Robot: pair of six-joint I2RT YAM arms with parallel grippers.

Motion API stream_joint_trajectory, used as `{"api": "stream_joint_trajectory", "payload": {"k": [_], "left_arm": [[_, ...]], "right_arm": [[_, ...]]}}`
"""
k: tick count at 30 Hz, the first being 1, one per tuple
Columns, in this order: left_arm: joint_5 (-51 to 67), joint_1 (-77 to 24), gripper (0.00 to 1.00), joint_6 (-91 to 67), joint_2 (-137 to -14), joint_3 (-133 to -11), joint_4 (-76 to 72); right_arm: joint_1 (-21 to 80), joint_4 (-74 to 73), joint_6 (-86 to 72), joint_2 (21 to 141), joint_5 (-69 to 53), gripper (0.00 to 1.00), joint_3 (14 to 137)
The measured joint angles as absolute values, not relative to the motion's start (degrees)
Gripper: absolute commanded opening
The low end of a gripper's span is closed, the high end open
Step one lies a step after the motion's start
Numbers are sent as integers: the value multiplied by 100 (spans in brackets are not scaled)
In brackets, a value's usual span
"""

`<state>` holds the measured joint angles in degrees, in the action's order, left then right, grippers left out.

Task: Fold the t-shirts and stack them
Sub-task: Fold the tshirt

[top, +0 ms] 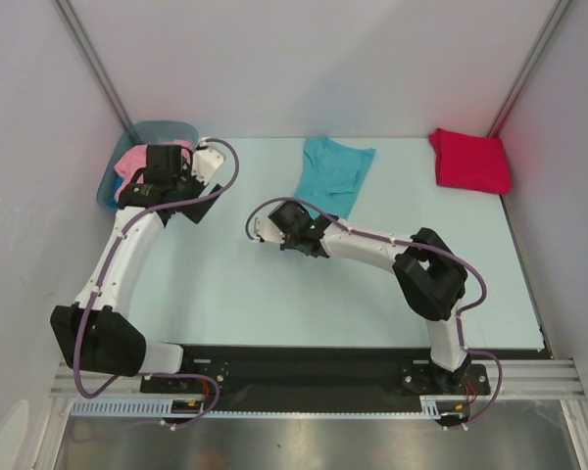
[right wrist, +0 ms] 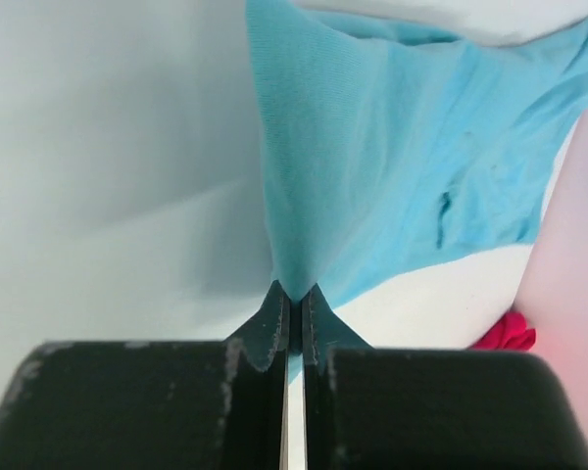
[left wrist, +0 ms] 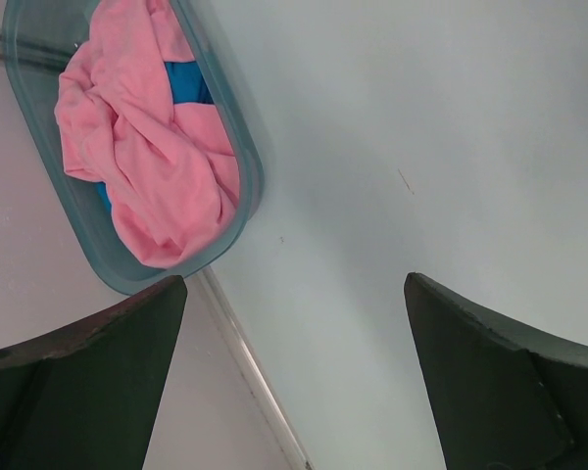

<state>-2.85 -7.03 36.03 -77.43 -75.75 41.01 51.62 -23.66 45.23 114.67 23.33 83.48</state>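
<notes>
Right gripper (right wrist: 294, 299) is clamping the turquoise cloth t-shirt (right wrist: 392, 166) mid-table; crimson cloth shirt (top: 470, 160) is lying folded far right; crumpled pink shirt (left wrist: 147, 147) is waiting in the grey-blue plastic tub (left wrist: 253, 196), left gripper (left wrist: 294, 284) gaping

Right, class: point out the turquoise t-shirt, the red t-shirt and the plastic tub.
turquoise t-shirt (top: 335, 172): top view, middle of cloth.
red t-shirt (top: 468, 160): top view, middle of cloth.
plastic tub (left wrist: 253, 186): left wrist view, right rim.
</notes>
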Motion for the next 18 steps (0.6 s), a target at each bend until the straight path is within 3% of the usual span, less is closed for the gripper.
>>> {"api": "stream_joint_trajectory", "payload": {"k": [18], "left_arm": [[-283, -794, 100, 3605, -8095, -8047, 4093]], "right_arm": [[5162, -4993, 4602, 10914, 622, 0, 9627]]}}
